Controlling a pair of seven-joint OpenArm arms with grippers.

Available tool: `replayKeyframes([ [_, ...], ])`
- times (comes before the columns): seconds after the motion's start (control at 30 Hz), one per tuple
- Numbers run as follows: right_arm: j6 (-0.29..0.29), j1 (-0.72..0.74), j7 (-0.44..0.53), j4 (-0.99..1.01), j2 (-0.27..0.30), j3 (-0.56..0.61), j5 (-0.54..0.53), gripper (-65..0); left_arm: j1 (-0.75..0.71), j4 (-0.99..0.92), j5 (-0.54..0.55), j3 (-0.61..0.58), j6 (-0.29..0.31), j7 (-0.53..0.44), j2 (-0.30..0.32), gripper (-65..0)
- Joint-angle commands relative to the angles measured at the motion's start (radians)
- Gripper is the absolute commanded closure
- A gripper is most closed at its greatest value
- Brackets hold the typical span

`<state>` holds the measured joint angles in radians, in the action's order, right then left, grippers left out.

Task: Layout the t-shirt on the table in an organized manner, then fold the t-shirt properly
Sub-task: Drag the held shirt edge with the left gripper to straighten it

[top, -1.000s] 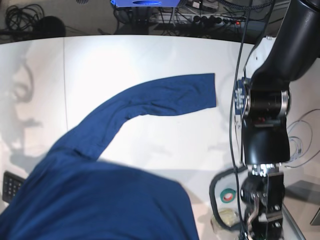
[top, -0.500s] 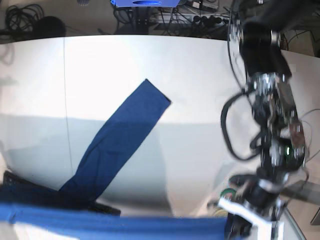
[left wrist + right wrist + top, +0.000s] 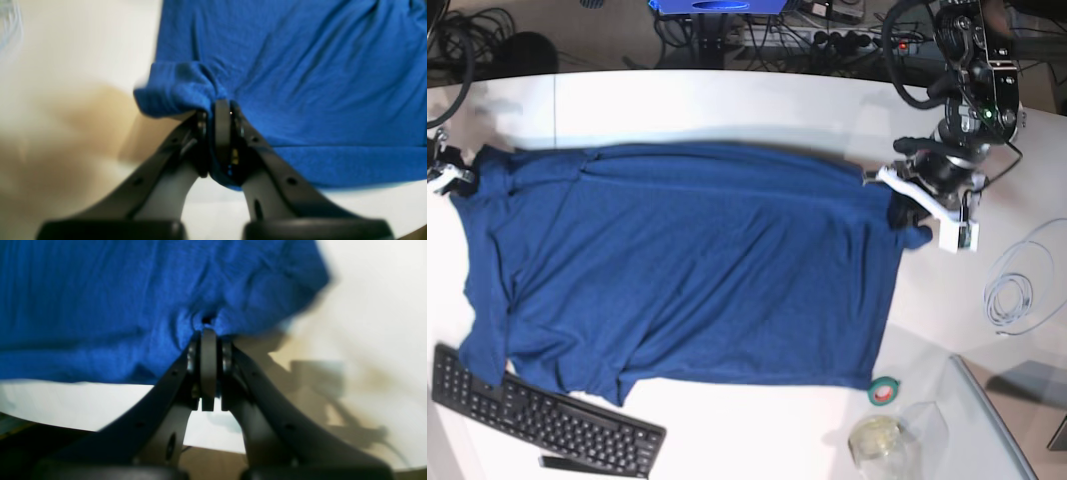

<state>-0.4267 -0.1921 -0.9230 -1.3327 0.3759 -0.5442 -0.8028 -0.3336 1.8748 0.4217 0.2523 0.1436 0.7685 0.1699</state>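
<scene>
The navy-blue t-shirt (image 3: 687, 270) lies spread across the white table (image 3: 727, 105), stretched wide between the two arms, its far edge running roughly straight from one gripper to the other and its near edge sagging toward the black keyboard (image 3: 537, 420), which its lower left corner overlaps or touches. The left gripper (image 3: 218, 110), at the base view's right, is clenched on a bunched corner of the cloth, with fabric pinched between its closed fingers and a small roll of hem curling over beside them. The right gripper (image 3: 208, 336), barely visible at the base view's far left edge, is likewise clamped on the opposite corner, the knit gathering into creases at its tips. Near the table's front right sit a roll of green tape (image 3: 884, 390), a clear cup (image 3: 879, 440) and a coiled white cable (image 3: 1017, 290), all apart from the shirt.
</scene>
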Motion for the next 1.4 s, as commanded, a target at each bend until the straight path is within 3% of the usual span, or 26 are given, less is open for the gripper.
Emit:
replayKeyframes([
  [0.0,0.001,0.007,0.026,0.023,0.028,0.003,-0.003,-0.2,0.008,0.007,0.009,0.005,0.000,-0.031,0.009,0.0],
  [0.13,0.001,0.010,0.075,0.124,0.033,0.037,-0.003,-0.2,0.006,-0.044,0.009,0.005,0.000,-0.031,0.009,0.0],
  [0.33,0.007,-0.016,0.075,0.150,0.028,0.031,-0.003,-0.2,-0.029,-0.083,0.004,0.005,-0.002,-0.031,0.009,0.0],
  [0.4,0.012,-0.022,0.075,0.150,0.028,0.031,-0.003,-0.2,-0.046,-0.083,-0.042,-0.001,-0.002,-0.031,0.009,0.0],
  [0.53,0.113,-0.027,0.029,0.147,0.025,0.031,-0.003,-0.8,-0.075,-0.083,-0.154,-0.008,-0.002,-0.025,-0.005,0.0],
  [0.67,0.128,-0.028,0.022,0.147,0.022,0.029,-0.003,-1.7,-0.104,-0.083,-0.212,-0.006,-0.002,-0.024,-0.025,0.0],
  [0.73,0.130,-0.028,0.020,0.143,0.013,0.029,-0.003,-8.7,-0.127,-0.082,-0.221,-0.008,-0.002,-0.022,-0.025,0.0],
  [0.87,0.130,-0.060,0.028,0.101,0.002,0.026,-0.003,-36.9,-0.170,-0.082,-0.226,-0.003,-0.002,-0.022,-0.023,0.0],
  [0.93,0.133,-0.085,0.045,0.046,-0.013,0.019,-0.003,-47.1,-0.190,-0.079,-0.226,0.003,-0.002,-0.022,-0.023,0.0],
  [1.07,0.243,-0.119,0.084,-0.092,-0.056,-0.058,0.049,-48.0,-0.221,-0.074,-0.225,0.005,-0.002,-0.022,-0.020,-34.4],
  [1.13,0.243,-0.117,0.084,-0.152,-0.062,-0.060,0.098,-48.0,-0.232,-0.065,-0.225,0.005,-0.002,-0.022,-0.020,-46.2],
  [1.2,0.243,-0.112,0.094,-0.190,-0.062,-0.058,0.136,-47.9,-0.250,-0.036,-0.221,0.018,-0.003,-0.022,-0.022,-52.3],
  [1.27,0.243,-0.097,0.118,-0.202,-0.062,-0.053,0.150,-44.6,-0.278,0.029,-0.215,0.075,-0.003,-0.022,-0.036,-53.3],
  [1.37,0.242,-0.093,0.126,-0.201,-0.062,-0.052,0.150,-26.0,-0.270,0.078,-0.215,0.157,-0.003,-0.027,-0.068,-50.0],
])
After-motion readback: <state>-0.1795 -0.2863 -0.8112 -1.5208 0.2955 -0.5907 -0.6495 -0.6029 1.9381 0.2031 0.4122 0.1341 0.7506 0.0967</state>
